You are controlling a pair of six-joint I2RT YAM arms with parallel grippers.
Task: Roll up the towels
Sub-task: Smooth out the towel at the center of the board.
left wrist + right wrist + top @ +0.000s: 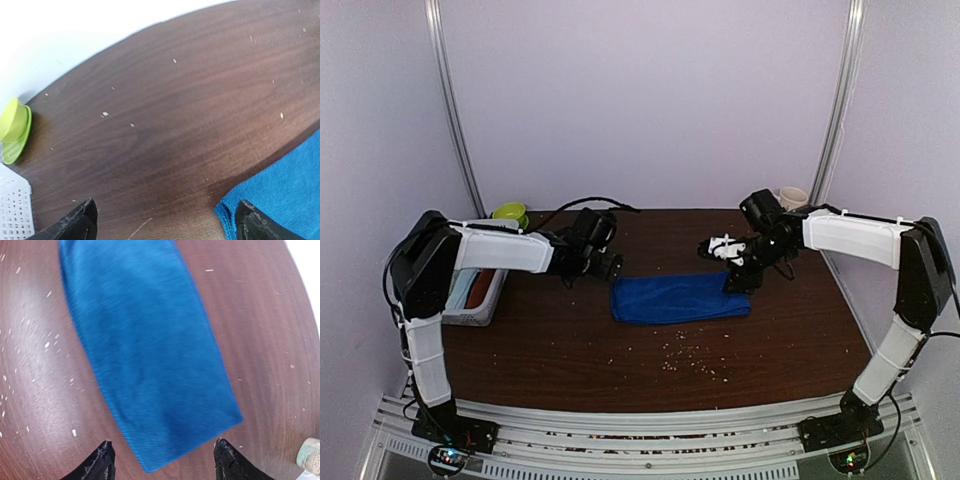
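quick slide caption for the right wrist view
Right gripper open over one end of the blue towel, which lies flat on the crumb-flecked wooden table.

You have a dark brown wooden table (570,340) with pale crumbs (685,355) scattered across it, thickest toward the near middle. A lime-green bowl (510,213) sits at the far left corner, tilted on its side in the left wrist view. Just near of it, a white perforated basket (480,310) sits at the left edge; something reddish lies inside, too hidden to name. A white mug (792,197) stands at the far right corner. A black cable (582,202) arcs above the far edge.
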